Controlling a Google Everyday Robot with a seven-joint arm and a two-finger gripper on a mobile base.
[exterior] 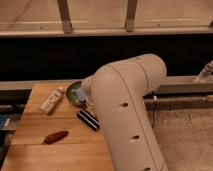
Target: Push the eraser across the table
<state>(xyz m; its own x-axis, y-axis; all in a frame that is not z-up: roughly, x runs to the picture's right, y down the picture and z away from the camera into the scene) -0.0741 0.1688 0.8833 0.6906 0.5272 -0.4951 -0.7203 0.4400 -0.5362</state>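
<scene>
Wooden table (60, 150), eraser (88, 120) beside our arm (127, 115); gripper hidden, so we still need to push it across.

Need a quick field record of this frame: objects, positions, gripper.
eraser: black striped block on the table, mid-right, partly behind the arm
table: light-brown wooden planks
green dish: far side of table, above the eraser, partly hidden by the arm
white packet: left of the dish, lying diagonal
reddish-brown object: near-left of the eraser, apart from it
arm: large white links filling the right foreground
gripper: not in view
</scene>
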